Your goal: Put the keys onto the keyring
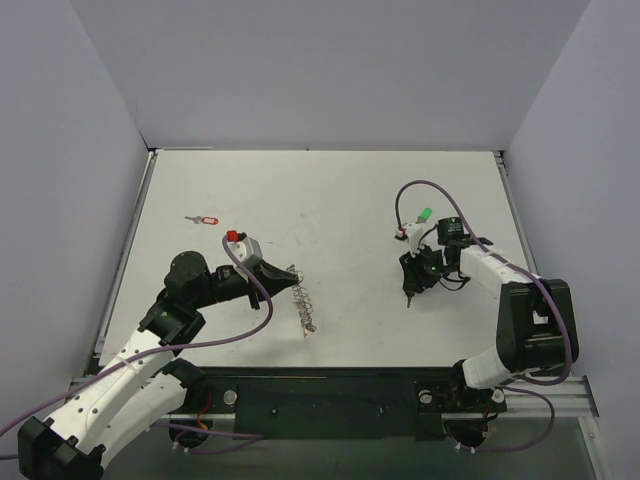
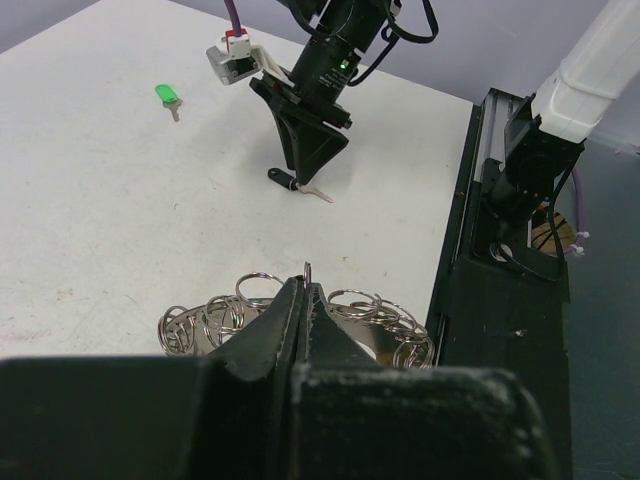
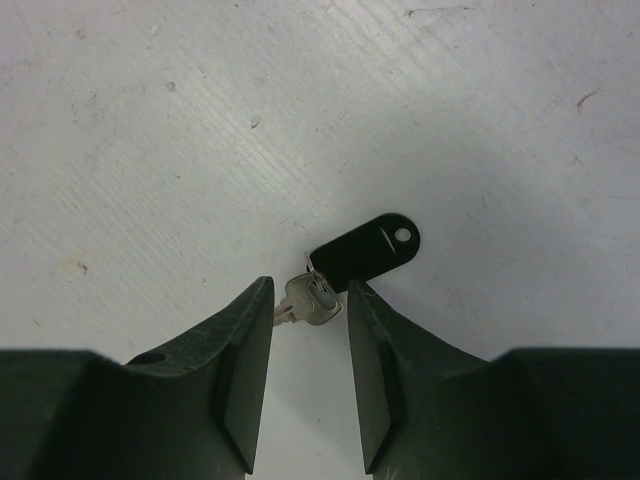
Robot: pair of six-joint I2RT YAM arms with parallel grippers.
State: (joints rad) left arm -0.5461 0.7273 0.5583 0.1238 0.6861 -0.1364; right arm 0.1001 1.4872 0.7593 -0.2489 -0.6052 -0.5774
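My left gripper point(image 1: 287, 274) is shut, pinching one loop of the keyring point(image 2: 225, 318), a bunch of silvery rings that hangs above the table point(image 1: 305, 308). The right gripper point(image 3: 308, 290) points down at the table with its jaws apart. A silver key point(image 3: 312, 301) with a black plastic tag point(image 3: 366, 250) lies flat between its fingertips; the blade runs under the left finger, and the tag reaches beyond the tips. In the left wrist view that key point(image 2: 318, 192) shows under the right gripper point(image 2: 300, 180). Loose on the table are a green-headed key point(image 1: 425, 214) and a red-headed key point(image 1: 205, 219).
The white table point(image 1: 330, 200) is walled by grey panels at the back and both sides. A black rail point(image 1: 330, 395) with the arm bases runs along the near edge, close to the keyring point(image 2: 500, 300). Purple cables loop from both wrists.
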